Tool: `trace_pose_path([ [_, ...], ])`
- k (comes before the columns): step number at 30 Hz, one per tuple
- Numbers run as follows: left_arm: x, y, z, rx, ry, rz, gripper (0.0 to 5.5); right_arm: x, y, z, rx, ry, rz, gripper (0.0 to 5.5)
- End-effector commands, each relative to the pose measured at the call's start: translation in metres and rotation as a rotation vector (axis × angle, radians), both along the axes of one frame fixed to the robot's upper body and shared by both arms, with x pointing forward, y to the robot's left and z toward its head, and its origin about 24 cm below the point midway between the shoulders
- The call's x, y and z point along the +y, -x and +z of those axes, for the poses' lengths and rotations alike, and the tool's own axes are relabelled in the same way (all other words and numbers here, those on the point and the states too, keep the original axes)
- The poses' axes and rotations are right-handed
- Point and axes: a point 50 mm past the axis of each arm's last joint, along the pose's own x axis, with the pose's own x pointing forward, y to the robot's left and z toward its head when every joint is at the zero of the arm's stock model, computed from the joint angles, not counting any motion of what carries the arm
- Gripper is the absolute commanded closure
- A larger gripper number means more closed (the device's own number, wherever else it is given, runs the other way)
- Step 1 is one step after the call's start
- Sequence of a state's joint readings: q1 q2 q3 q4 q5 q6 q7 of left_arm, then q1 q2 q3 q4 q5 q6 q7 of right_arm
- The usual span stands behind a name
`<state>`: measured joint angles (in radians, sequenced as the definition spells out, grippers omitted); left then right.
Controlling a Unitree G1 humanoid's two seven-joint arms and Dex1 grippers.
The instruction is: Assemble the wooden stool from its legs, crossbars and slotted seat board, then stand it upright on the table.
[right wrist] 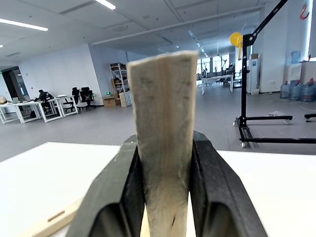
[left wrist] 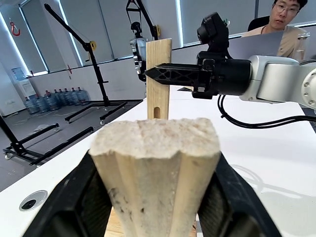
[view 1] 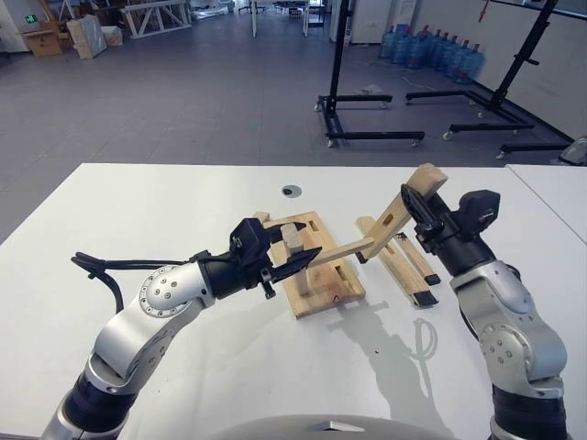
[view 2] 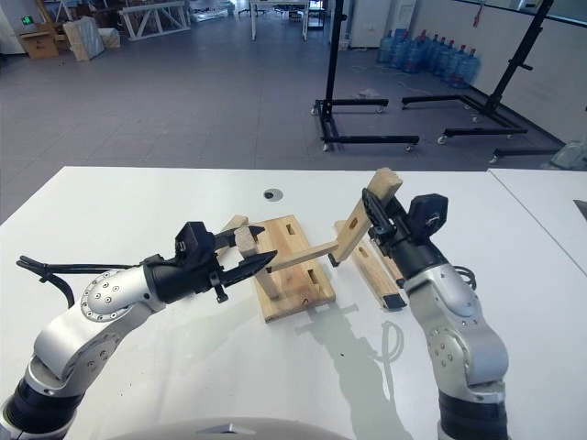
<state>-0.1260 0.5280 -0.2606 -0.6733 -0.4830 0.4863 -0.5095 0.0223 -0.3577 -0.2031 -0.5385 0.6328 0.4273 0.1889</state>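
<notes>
Left gripper pinches a short leg upright on the seat board (mid-table). Right gripper clamps a tilted leg with its slot still empty. 2 loose pieces lie beside the board, toward the table's right edge.

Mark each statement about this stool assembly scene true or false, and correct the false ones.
1. The left end effector grips an upright pale wooden leg. True.
2. The flat slotted wooden seat board lies on the white table. True.
3. The right end effector is empty. False: it is shut on a tilted wooden leg.
4. The stool stands finished and upright. False: loose wooden pieces lie beside the board.
</notes>
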Motion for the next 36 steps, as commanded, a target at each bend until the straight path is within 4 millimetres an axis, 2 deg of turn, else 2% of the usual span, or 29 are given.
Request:
trace_pose_path([
  [1,0.005,0.000,-0.033,0.149,-0.110,0.058,3.36,0.006,0.007,-0.002,-0.021,0.041,0.027,4.50],
  [9,0.002,-0.001,-0.039,0.160,-0.099,0.097,3.36,0.019,0.012,-0.013,-0.018,0.118,0.098,4.50],
  [18,0.000,0.001,-0.042,0.168,-0.095,0.109,3.36,0.034,0.011,-0.012,-0.036,0.107,0.153,4.50],
  [30,-0.001,0.001,-0.046,0.158,-0.120,0.122,3.36,0.038,0.019,0.002,-0.056,0.003,0.261,4.50],
  [36,-0.002,0.001,-0.046,0.151,-0.122,0.124,3.36,0.047,0.022,-0.002,-0.041,0.083,0.315,4.50],
])
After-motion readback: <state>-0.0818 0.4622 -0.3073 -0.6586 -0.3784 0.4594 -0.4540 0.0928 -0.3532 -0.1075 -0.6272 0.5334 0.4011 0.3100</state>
